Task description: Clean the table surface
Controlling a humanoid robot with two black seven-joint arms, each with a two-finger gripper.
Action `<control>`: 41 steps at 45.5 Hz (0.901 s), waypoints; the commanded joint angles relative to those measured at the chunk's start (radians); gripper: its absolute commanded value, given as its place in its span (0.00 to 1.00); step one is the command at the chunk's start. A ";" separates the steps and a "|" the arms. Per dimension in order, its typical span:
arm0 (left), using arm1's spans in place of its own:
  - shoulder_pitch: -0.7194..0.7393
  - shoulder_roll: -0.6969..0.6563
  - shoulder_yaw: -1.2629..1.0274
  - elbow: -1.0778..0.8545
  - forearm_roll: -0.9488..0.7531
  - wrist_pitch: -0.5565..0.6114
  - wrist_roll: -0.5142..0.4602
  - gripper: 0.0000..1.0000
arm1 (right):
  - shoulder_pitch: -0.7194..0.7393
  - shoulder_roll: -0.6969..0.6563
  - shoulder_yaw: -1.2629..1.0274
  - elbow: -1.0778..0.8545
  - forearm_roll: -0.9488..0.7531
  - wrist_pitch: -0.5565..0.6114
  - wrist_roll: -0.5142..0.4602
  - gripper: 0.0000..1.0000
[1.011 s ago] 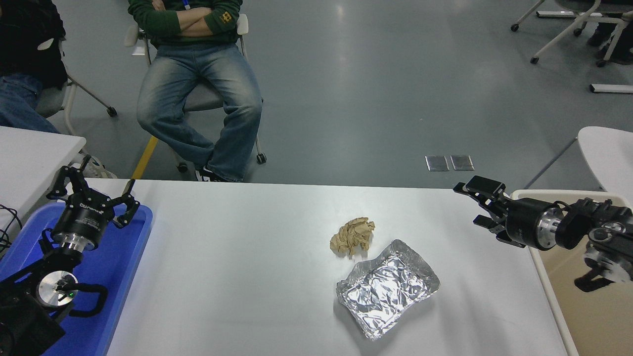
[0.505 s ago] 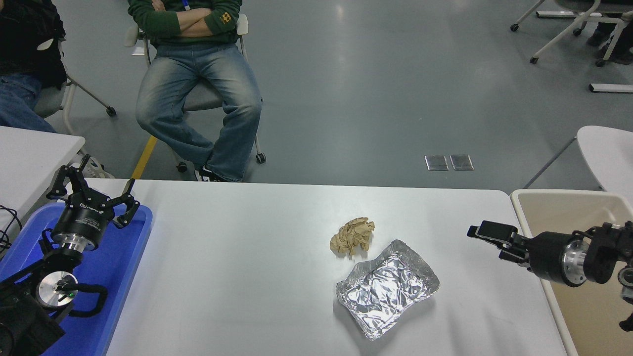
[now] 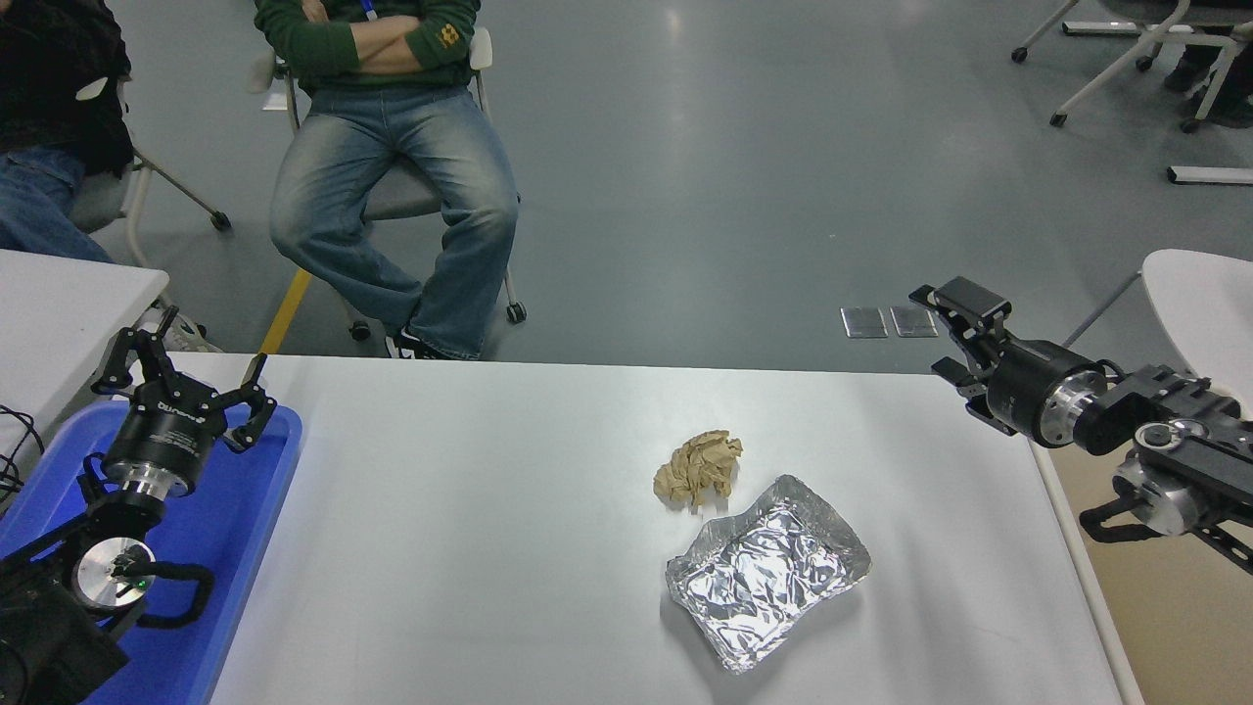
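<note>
The table surface (image 3: 470, 548) is a wide glossy white top. On it, right of the middle, lies a crumpled brown paper wad (image 3: 698, 468), and just in front of that sits a crinkled foil tray (image 3: 766, 573). My right gripper (image 3: 935, 331) hovers open and empty above the table's far right corner, well to the right of both items. Parked at the lower left, my left gripper (image 3: 186, 372) stands open over a blue tray (image 3: 245, 529).
A beige bin (image 3: 1175, 617) stands against the table's right edge, under my right arm. Smaller white tables show at the left (image 3: 59, 304) and right (image 3: 1204, 304) edges. A seated person (image 3: 392, 166) faces the far side, another person (image 3: 49, 117) at top left.
My right gripper has risen a little and shifted slightly toward the far right corner. Paper wad, foil tray and left arm have not moved.
</note>
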 commanded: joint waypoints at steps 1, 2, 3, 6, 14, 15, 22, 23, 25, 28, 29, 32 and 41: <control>0.000 0.000 0.000 0.000 0.000 0.000 -0.001 1.00 | -0.074 0.216 0.168 -0.141 0.161 -0.018 0.024 0.99; 0.000 0.000 0.000 0.000 0.000 0.000 -0.001 1.00 | -0.075 0.231 0.175 -0.151 0.178 -0.018 0.024 0.99; 0.000 0.000 0.000 0.000 0.000 0.000 0.001 1.00 | -0.078 0.245 0.181 -0.159 0.193 -0.018 0.024 0.99; 0.000 0.000 0.000 0.000 0.000 0.000 -0.001 1.00 | -0.086 0.270 0.195 -0.162 0.244 -0.017 0.024 0.99; 0.000 0.000 0.000 0.000 0.000 0.000 -0.001 1.00 | -0.098 0.311 0.255 -0.179 0.354 -0.011 0.024 0.97; 0.000 0.000 0.000 0.000 0.000 0.000 -0.001 1.00 | -0.103 0.322 0.275 -0.190 0.371 -0.009 0.025 0.97; 0.000 0.000 0.000 0.000 0.000 0.000 -0.001 1.00 | -0.113 0.412 0.379 -0.300 0.400 0.000 0.047 0.98; 0.000 0.000 0.000 0.000 0.000 0.000 -0.001 1.00 | -0.117 0.420 0.385 -0.312 0.400 0.003 0.059 0.98; 0.000 0.000 0.000 0.000 0.000 0.000 -0.001 1.00 | -0.124 0.432 0.392 -0.328 0.400 0.016 0.091 0.98; 0.000 0.000 0.000 0.000 0.000 0.000 -0.001 1.00 | -0.138 0.434 0.393 -0.336 0.402 0.048 0.154 0.98; 0.000 0.000 0.000 0.000 0.000 0.000 -0.001 1.00 | -0.144 0.434 0.396 -0.336 0.400 0.058 0.175 0.98; 0.000 0.000 0.000 0.000 0.000 0.000 -0.001 1.00 | -0.166 0.435 0.404 -0.336 0.402 0.080 0.235 0.98; 0.000 0.000 0.000 0.000 0.000 0.000 -0.001 1.00 | -0.183 0.443 0.402 -0.337 0.400 0.088 0.304 0.98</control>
